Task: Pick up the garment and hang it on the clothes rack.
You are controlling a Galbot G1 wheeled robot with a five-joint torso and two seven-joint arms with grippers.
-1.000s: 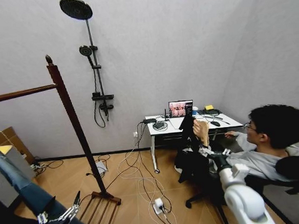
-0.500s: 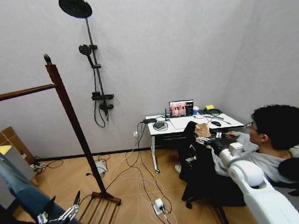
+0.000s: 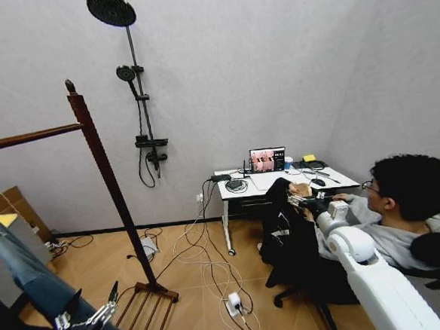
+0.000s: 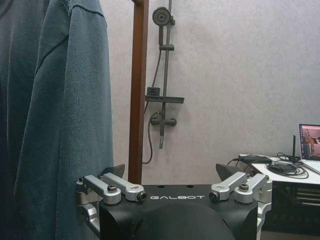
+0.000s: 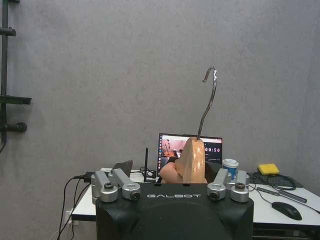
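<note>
1. Right gripper point(image 3: 304, 198): closing on the wooden hanger point(image 5: 191, 161) of the garment point(image 3: 289, 232), beside the desk point(image 3: 282, 182).
2. Left gripper point(image 4: 170, 175): released, low beside the clothes rack point(image 3: 106, 173).

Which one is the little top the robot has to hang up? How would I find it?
Find the white desk with the open laptop by the back wall. In front of it, by the robot's right gripper, hangs a small black limp top on a light wooden hanger. Unlike the blue-grey knit garment beside the reddish-brown rack post, it is black.
</note>
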